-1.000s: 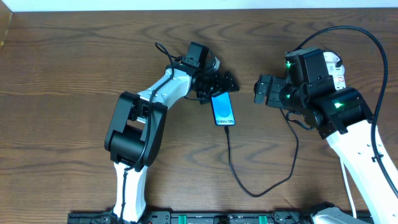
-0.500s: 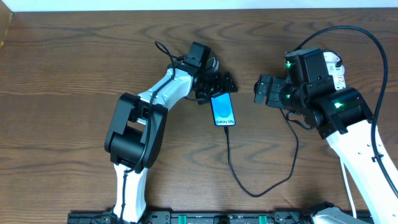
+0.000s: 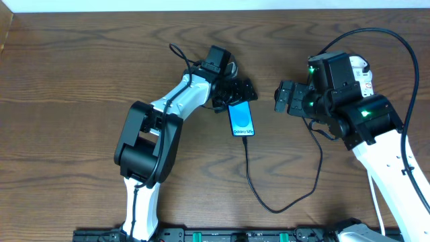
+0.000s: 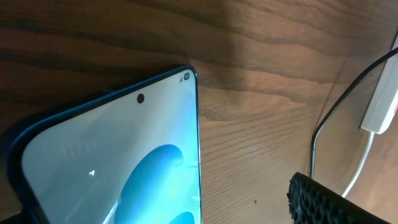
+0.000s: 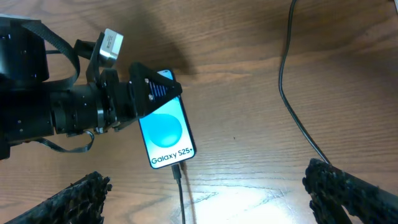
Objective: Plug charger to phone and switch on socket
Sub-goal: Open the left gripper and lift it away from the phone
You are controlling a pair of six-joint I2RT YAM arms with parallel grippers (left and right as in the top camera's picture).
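The phone lies flat on the wooden table, its blue screen up, reading "Galaxy S25+" in the right wrist view. The black charger cable runs from its near end, and the plug tip sits against the phone's bottom edge. My left gripper is open and straddles the phone's far end; a gap shows between the phone and one finger pad. My right gripper is open and empty, hovering right of the phone. The white socket strip is mostly hidden under the right arm.
The cable loops towards the table's front, then back up to the right arm. A white cord and strip end lie right of the phone. The arm bases stand at the front edge.
The left arm's wrist has shifted very slightly. The phone, the cable and the right arm have not moved.
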